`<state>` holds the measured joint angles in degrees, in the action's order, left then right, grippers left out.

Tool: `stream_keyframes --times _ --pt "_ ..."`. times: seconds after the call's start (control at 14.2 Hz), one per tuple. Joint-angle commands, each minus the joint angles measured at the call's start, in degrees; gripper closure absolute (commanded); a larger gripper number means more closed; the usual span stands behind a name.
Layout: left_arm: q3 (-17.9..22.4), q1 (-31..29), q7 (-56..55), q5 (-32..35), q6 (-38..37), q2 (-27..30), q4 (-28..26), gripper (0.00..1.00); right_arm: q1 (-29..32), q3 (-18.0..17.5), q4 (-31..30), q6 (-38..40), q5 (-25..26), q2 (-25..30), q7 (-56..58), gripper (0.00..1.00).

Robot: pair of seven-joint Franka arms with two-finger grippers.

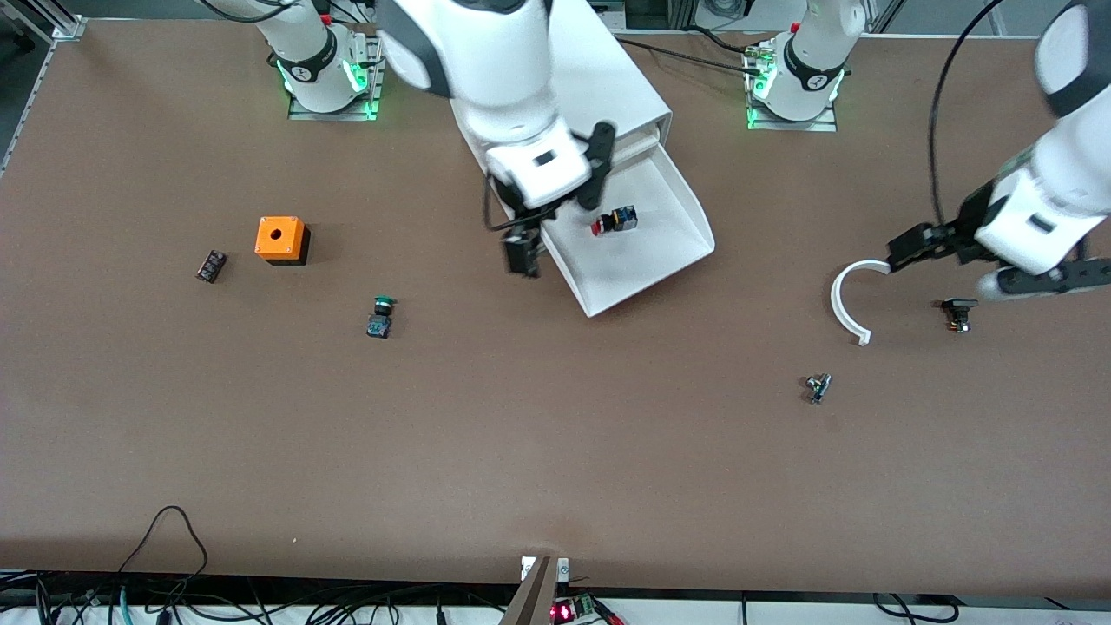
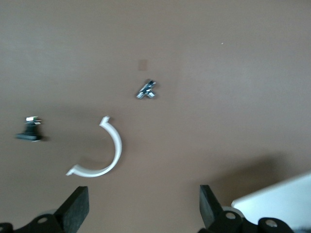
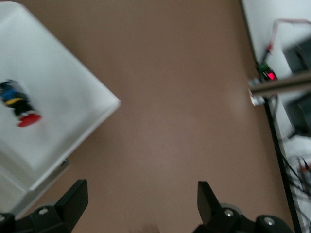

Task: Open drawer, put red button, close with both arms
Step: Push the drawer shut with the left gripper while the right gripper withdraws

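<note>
Front view: drawer pulled out of white cabinet near the robots' edge of the worktop, red button lying inside. Right gripper over the drawer's rim; left gripper over white curved piece toward the left arm's end.

Left wrist view: fingers spread wide, empty, above the curved piece.

Right wrist view: fingers spread wide, empty, over bare table beside the drawer; button inside.

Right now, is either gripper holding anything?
No. Left gripper and right gripper are both open and empty; the red button lies in the drawer.
</note>
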<state>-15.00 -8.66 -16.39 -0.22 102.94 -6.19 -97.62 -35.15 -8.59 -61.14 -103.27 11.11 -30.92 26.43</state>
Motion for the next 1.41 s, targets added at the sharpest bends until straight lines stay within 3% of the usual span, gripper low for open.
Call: stream_keyframes --times 0.0,0.21,0.35,0.64,0.85,1.13,1.34 --pt "-2.2 2.2 -9.5 0.9 11.8 -1.2 -9.0 0.00 3.2 1.6 -5.6 -0.8 -0.7 2.7 -11.6 0.00" --pt "-3.1 6.2 -20.0 0.9 23.6 -3.9 -15.6 0.00 9.1 1.7 -7.0 -1.9 -4.6 2.9 -24.3 0.00" --pt "-4.2 7.8 -25.2 0.9 28.9 -5.2 -18.6 0.00 11.9 2.2 -11.4 -1.8 -4.3 4.7 -32.5 0.00" --pt "-4.3 12.2 -26.9 0.8 32.8 -9.0 -20.0 0.00 17.7 2.2 -17.1 -2.3 -4.1 6.0 -50.2 0.00" --pt "-4.3 15.4 -27.4 0.8 34.3 -12.0 -20.0 0.00 23.2 3.2 -21.9 -1.9 -4.1 9.0 -51.7 0.00" --pt "-4.7 18.9 -26.6 0.7 33.9 -11.9 -20.2 0.00 28.3 5.1 -22.1 0.5 -4.2 10.5 -51.3 0.00" --pt "-9.9 19.0 -26.5 0.7 33.8 -9.6 -24.0 0.00 28.3 7.9 -22.1 2.1 -4.1 13.2 -50.5 0.00"
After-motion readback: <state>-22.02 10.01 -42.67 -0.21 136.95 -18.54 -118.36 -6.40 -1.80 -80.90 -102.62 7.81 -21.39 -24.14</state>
